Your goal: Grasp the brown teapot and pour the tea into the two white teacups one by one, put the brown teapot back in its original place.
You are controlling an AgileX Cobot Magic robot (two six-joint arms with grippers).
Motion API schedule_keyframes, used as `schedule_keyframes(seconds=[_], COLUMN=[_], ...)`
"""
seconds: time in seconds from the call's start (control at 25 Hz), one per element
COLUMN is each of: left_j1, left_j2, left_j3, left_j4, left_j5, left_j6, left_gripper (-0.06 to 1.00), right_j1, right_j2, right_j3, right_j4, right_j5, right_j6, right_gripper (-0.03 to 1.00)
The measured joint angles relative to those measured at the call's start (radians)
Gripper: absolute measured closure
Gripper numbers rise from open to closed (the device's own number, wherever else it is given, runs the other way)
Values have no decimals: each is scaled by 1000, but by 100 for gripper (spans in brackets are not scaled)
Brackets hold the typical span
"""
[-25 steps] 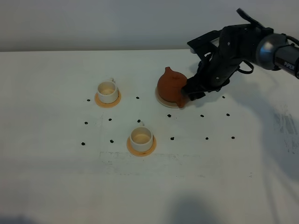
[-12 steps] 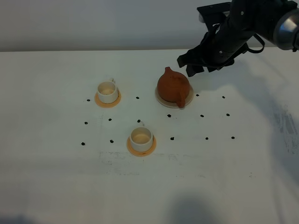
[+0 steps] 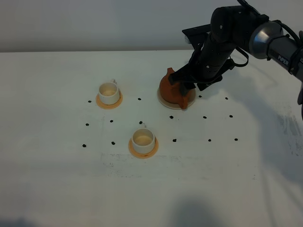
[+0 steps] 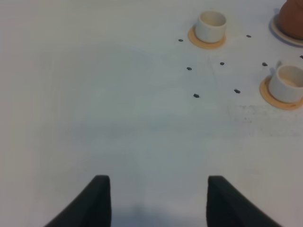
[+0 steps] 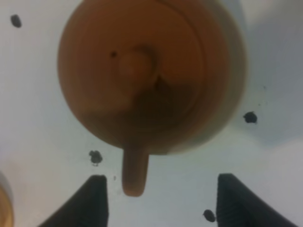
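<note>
White table (image 3: 213,184) fills the shot, plain pale wall (image 3: 94,23) behind it, small black dots (image 3: 139,99) scattered over the top. And there's the brown teapot (image 3: 169,91), upright on its round beige coaster (image 5: 234,66), right of centre & toward the back.

Right arm (image 3: 222,42) reaches in from the back-right corner and hangs directly over the pot. From the high cam its black wrist covers the pot's upper right side. Wrist cam looks straight down: lid knob (image 5: 135,66) near the middle, pot filling most of the view.

Right claw (image 5: 161,176) is released, fingers spread wide, bare table and the tip of a stub on the pot btwn them. It's above the pot, not gripping it. Whether any part touches the clay, can't tell. One stub (image 5: 135,172) sticks out of the pot's body into the gap btwn the two fingers, nearer one finger than the other. Spout or handle? Can't tell from this angle.

Over to the cups: far teacup (image 3: 108,92) sits well left of the pot, near teacup (image 3: 143,139) is closer to the front, btwn the two. Each is on its own orange-tan saucer (image 3: 109,101). Both upright, both well apart from the pot & from the right claw.

Left claw (image 4: 158,178) shows on its wrist cam only: fingers apart, nothing held, so released too. Bare table under it, cups & pot's edge well ahead of it.
</note>
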Motion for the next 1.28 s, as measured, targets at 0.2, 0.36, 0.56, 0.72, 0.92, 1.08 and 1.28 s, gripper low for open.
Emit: schedule_keyframes(seconds=[0.2,0.36,0.56,0.72,0.92,1.08,1.28], left_j1=[0,0,0,0,0,0,0], left_j2=[0,0,0,0,0,0,0], left_j3=[0,0,0,0,0,0,0], left_j4=[0,0,0,0,0,0,0], left_j5=[0,0,0,0,0,0,0], left_j6=[0,0,0,0,0,0,0], left_gripper=[47,47,47,47,47,47,47], right_j1=[8,29,40,40,40,40,40], right_j2=[0,13,35,38,47,74,76], right_j3=[-2,-2,-2,-2,-3,-3,-3], right_j4=[-8,-30,-49,-66,-76,-75,-75], right_j5=[-2,-11,-32,-46,-61,-55,-55], right_j6=[1,1,1,1,2,2,2], right_gripper=[49,49,49,49,49,49,50])
